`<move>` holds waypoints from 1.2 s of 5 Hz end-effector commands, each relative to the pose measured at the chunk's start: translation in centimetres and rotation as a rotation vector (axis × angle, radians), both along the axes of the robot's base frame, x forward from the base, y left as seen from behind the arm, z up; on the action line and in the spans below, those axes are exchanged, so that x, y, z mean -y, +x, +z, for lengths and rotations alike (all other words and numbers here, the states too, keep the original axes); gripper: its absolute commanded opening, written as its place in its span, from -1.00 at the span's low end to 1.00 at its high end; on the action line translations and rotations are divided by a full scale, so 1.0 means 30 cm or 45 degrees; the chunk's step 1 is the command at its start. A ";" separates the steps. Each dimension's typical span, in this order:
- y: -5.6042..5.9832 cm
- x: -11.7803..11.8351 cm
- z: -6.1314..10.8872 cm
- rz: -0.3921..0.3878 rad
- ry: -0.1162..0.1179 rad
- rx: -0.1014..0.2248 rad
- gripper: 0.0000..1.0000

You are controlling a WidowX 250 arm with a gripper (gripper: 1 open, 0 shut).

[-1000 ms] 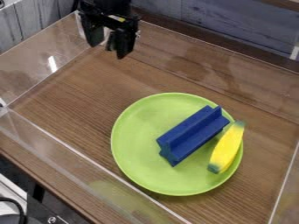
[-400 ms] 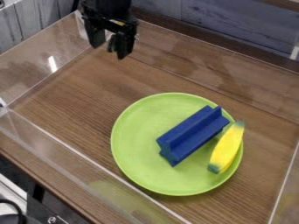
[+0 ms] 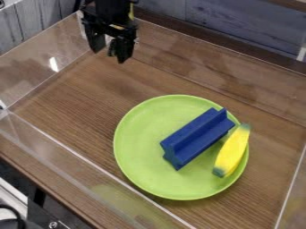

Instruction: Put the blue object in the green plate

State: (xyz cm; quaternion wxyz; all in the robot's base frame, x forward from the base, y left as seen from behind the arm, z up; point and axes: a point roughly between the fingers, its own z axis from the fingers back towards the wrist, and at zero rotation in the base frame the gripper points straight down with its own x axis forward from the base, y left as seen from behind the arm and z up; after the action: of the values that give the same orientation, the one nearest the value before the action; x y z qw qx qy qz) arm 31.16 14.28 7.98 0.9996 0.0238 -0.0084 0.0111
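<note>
The deep-blue rectangular block (image 3: 196, 137) lies inside the lime-green plate (image 3: 141, 134), slanting from lower left to upper right. A yellow banana-shaped object (image 3: 232, 150) rests beside it on the plate's right side. My black gripper (image 3: 107, 48) hangs over the wooden surface at the upper left, well apart from the plate. It points down, its fingers are open and nothing is between them.
Clear plastic walls (image 3: 42, 54) enclose the wooden table top (image 3: 96, 103) on the left, front and right. Bare wood stretches between the gripper and the plate. The table's front edge runs along the lower left.
The gripper has shifted slightly to the left. The block, the yellow object and the plate have not moved.
</note>
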 end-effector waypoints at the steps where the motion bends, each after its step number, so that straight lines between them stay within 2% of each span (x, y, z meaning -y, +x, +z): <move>1: 0.033 -0.031 0.043 0.018 0.013 0.082 1.00; 3: 0.040 -0.038 0.030 0.025 -0.017 0.102 1.00; 5: 0.062 -0.036 0.020 0.045 -0.063 0.089 1.00; 6: 0.071 -0.047 0.009 0.043 -0.063 0.072 1.00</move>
State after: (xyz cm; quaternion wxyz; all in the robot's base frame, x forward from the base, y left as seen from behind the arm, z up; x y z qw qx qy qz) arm 32.65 14.98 6.40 0.9995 -0.0142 -0.0090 0.0255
